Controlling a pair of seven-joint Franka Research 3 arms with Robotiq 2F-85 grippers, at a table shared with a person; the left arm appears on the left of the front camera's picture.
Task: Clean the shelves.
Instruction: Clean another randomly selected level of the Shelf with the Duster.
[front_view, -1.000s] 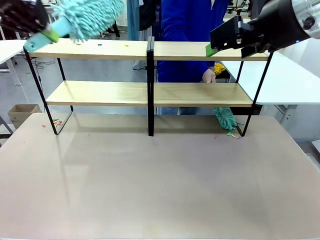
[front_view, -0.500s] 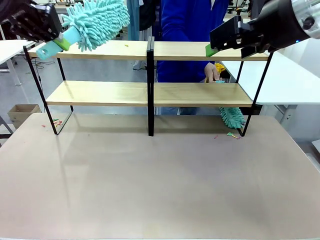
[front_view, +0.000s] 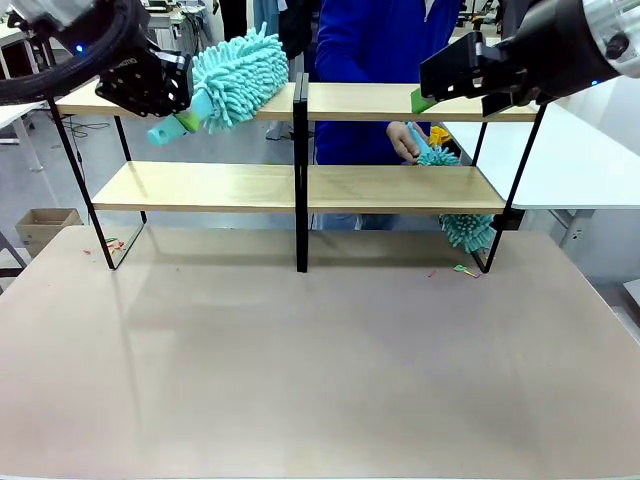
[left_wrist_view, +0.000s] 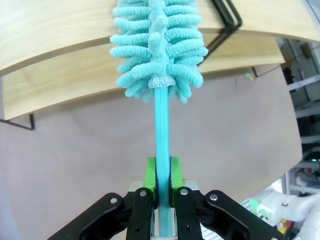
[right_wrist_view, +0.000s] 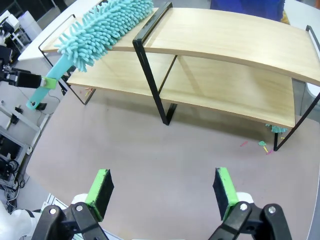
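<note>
**Two dusters at the shelves, one per side**

Two boards of the shelves (front_view: 400, 188) stand across the far half of the table (front_view: 320, 360), nearly as wide as it, black frame feet on the tabletop, central post upright.

Left gripper (left_wrist_view: 162, 176): jaws closed hard on the teal handle of a fluffy teal duster (front_view: 240, 72); in the left wrist view the green pads clamp the stick on both sides. From the front we see the handle tilted, its head raised toward the post; the head lies over the left half of the top board, tip near the post. Whether the fibres touch the wood we cannot tell.

Right gripper (right_wrist_view: 162, 189): jaws wide apart, nothing between the pads; it hangs high at the right end of the shelves, in front of the top board.

Across the table, a person's hand (front_view: 402, 146) grips a second duster (front_view: 466, 230) behind the right half of the shelves; its head hangs below the lower board's right end.

Some small coloured scraps (front_view: 462, 268) lie on the table by the right frame foot.
</note>
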